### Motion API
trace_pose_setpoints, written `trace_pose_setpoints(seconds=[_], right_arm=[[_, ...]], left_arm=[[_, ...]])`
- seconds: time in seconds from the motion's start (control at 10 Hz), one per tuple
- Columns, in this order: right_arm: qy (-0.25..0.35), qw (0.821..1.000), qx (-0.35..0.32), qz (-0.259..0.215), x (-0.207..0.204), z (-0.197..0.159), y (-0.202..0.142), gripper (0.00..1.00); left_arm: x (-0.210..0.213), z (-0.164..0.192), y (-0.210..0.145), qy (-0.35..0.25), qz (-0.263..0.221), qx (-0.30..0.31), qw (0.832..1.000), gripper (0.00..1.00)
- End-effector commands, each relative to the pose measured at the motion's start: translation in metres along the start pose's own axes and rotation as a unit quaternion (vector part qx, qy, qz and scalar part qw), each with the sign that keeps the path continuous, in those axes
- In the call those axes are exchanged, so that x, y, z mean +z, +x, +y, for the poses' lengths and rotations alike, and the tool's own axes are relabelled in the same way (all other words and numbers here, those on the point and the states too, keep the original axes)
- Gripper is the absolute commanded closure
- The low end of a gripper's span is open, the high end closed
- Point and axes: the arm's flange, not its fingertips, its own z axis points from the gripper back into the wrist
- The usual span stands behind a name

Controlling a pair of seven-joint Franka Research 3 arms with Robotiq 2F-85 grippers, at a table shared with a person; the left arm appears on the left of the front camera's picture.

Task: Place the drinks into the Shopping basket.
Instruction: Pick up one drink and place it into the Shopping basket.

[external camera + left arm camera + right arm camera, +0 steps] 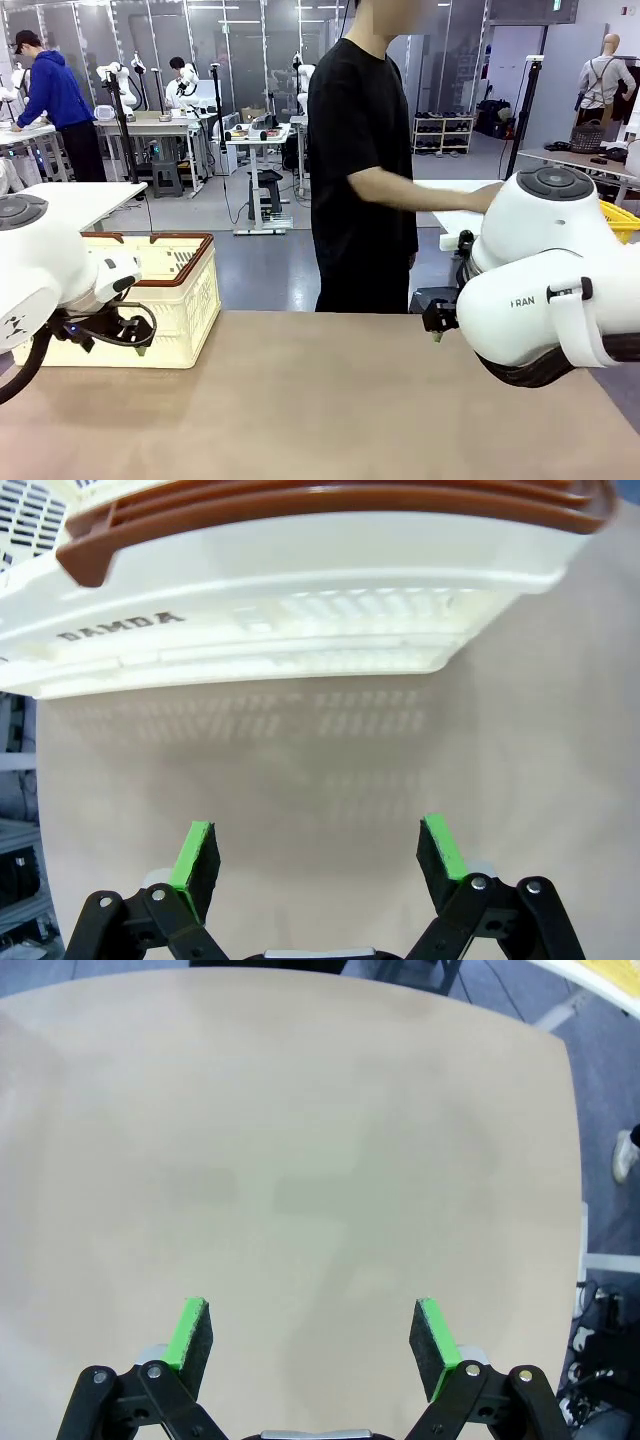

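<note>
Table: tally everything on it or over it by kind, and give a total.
Basket: 1
Grippers, fingers open: 2, the left gripper and the right gripper
Total: 3

Front across table (330, 400); wrist cameras close above.
</note>
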Motion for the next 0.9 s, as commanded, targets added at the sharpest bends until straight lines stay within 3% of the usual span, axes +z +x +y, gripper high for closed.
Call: trace_pose_setpoints(seconds=[0.0, 0.4, 0.5, 0.6, 0.8], right_arm=[[0.003, 0.999, -0.036, 0.014, -0.009, -0.017, -0.035, 0.0], [-0.01, 0.998, -0.049, 0.029, -0.009, -0.02, -0.034, 0.0], [0.001, 0.999, -0.037, 0.031, -0.014, -0.017, -0.002, 0.0], [0.001, 0.999, -0.037, 0.031, -0.014, -0.017, -0.002, 0.0], [0.001, 0.999, -0.037, 0.031, -0.014, -0.017, -0.002, 0.0]], left_arm=[[-0.005, 0.018, -0.054, 0.017, 0.001, 0.02, 1.0, 0.0], [-0.009, 0.023, -0.053, 0.01, 0.005, 0.03, 0.999, 0.0], [-0.009, 0.024, -0.053, 0.032, 0.013, 0.033, 0.999, 0.0], [-0.011, 0.019, -0.001, 0.004, 0.013, 0.022, 1.0, 0.0], [-0.011, 0.019, -0.001, 0.004, 0.013, 0.022, 1.0, 0.0]])
